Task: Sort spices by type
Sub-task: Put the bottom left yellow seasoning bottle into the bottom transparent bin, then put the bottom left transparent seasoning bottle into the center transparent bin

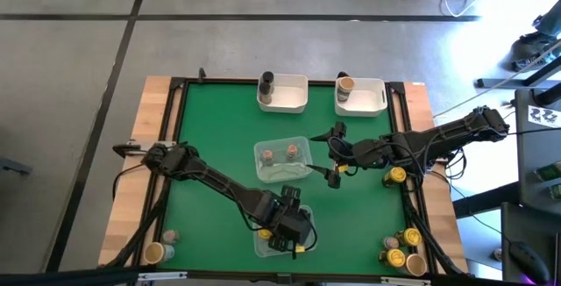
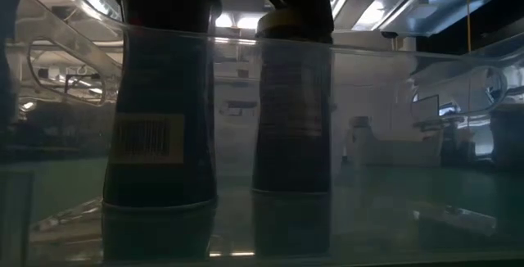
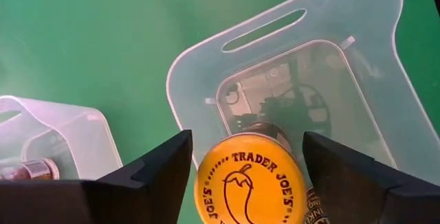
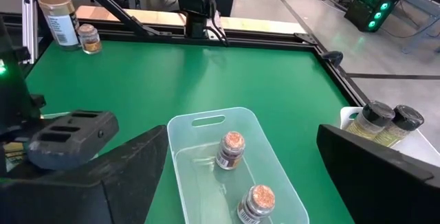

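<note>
My left gripper [image 1: 289,226] hangs over a clear tray [image 3: 357,59] near the table's front edge. It is open, with its fingers on either side of a yellow-lidded spice jar [image 3: 249,179]. In the low view this jar [image 2: 291,103] stands upright in the tray beside another yellow-lidded jar [image 2: 164,95]. A second clear tray [image 1: 282,159] at mid-table holds two reddish-topped jars [image 4: 231,148]. My right gripper [image 1: 336,156] waits open above that tray's right side, touching nothing. My left gripper comes at the jar from above, slanting down, one finger on each side at about the height of the yellow lid [image 3: 206,183]. A thin slit shows beside one finger [image 3: 175,162]. Whether the other finger [image 3: 330,169] touches, I cannot tell. The jar stands upright on the tray floor.
Two white bins stand at the far edge, one [image 1: 282,93] with dark-lidded jars, one [image 1: 361,96] with a tan-lidded jar. Loose jars stand at the near left corner [image 1: 158,251], the near right corner [image 1: 399,253] and the right edge [image 1: 396,176].
</note>
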